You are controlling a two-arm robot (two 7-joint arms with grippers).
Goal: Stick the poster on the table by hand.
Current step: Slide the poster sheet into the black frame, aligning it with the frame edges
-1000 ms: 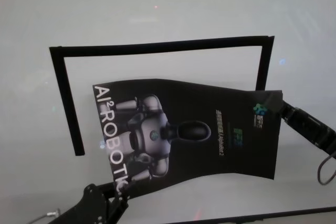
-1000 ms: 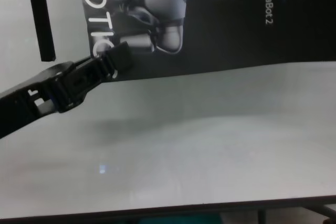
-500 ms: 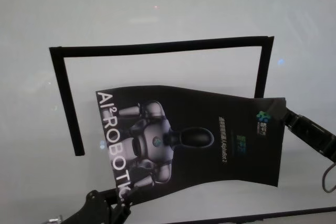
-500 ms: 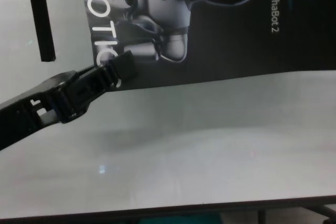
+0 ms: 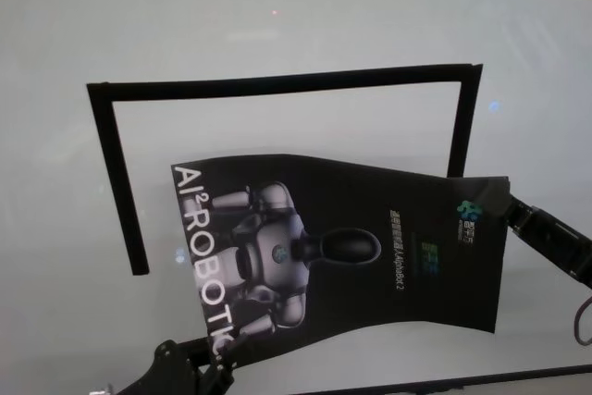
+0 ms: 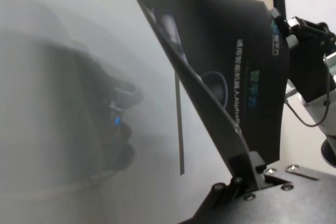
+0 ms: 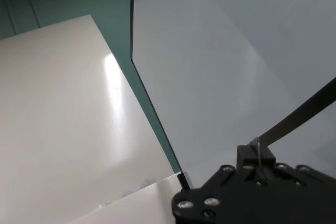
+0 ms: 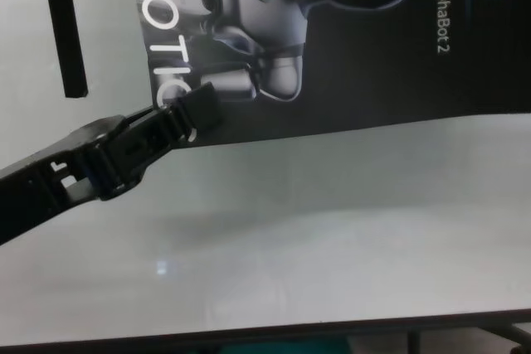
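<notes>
The poster (image 5: 370, 247), black with a silver-grey robot and white letters, hangs bowed just above the white table (image 5: 277, 6), overlapping the near right part of a black strip frame. My left gripper (image 5: 218, 356) is shut on the poster's near left corner, below the white letters; the chest view shows that left gripper (image 8: 196, 112) clamped on the poster (image 8: 373, 55). My right gripper (image 5: 505, 204) is shut on the far right corner beside the small logo. In the left wrist view the poster (image 6: 236, 72) is seen nearly edge-on, with the right gripper (image 6: 294, 27) at its far end.
Narrow black strips lie on the table as a three-sided frame: a far strip (image 5: 277, 83), a left strip (image 5: 118, 182) and a short right strip (image 5: 462, 127). Bare white table (image 8: 332, 230) stretches between the poster and the dark front edge (image 8: 265, 336).
The poster and both grippers have shifted a little to the right and toward the near edge of the table. Both grips are unchanged.
</notes>
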